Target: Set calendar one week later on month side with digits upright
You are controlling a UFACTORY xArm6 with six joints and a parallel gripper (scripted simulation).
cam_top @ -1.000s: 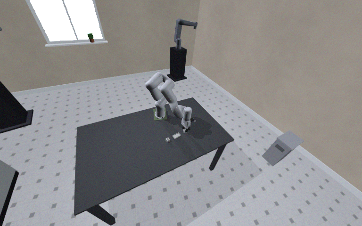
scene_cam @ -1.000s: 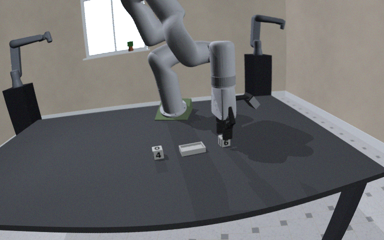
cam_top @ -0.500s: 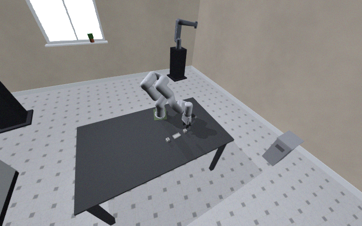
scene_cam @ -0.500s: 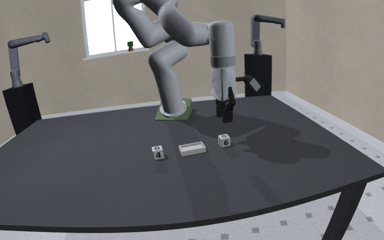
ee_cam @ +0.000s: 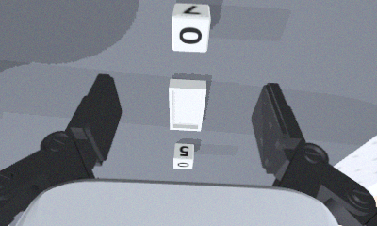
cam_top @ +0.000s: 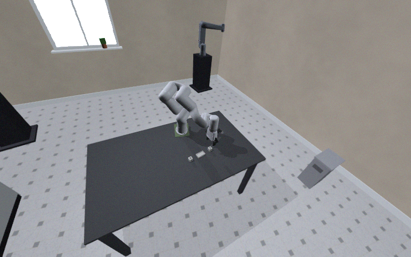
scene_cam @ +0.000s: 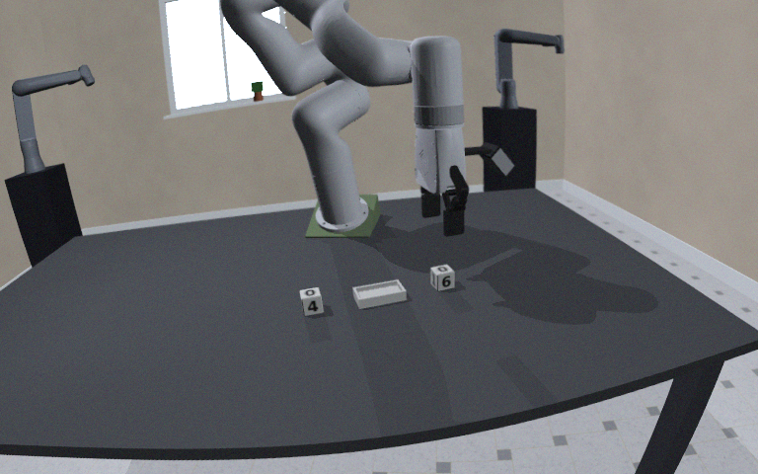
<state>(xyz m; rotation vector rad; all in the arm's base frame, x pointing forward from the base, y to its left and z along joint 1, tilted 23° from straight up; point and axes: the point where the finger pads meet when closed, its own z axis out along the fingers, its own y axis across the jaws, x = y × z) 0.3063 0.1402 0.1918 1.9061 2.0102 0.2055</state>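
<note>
The white tray [scene_cam: 379,299] [cam_top: 200,155] [ee_cam: 188,104] lies flat on the dark table and holds nothing. One white cube [scene_cam: 442,276] [cam_top: 210,148] [ee_cam: 190,27] stands on the table just right of the tray, with 0 on top and 6 on its front; the wrist view shows a 7 on another side. The other cube [scene_cam: 311,301] [cam_top: 190,158] [ee_cam: 183,156] stands on the table left of the tray, with 0 on top and 4 on its front. My gripper [scene_cam: 441,224] [cam_top: 213,141] [ee_cam: 188,97] is open and empty. It hangs above the table, roughly over the right cube.
The arm's base stands on a green plate [scene_cam: 369,225] [cam_top: 180,134] at the back of the table [scene_cam: 195,363]. The table's right edge lies well right of the cubes. Black pedestals with other arms [scene_cam: 509,146] [scene_cam: 42,205] stand on the floor behind the table.
</note>
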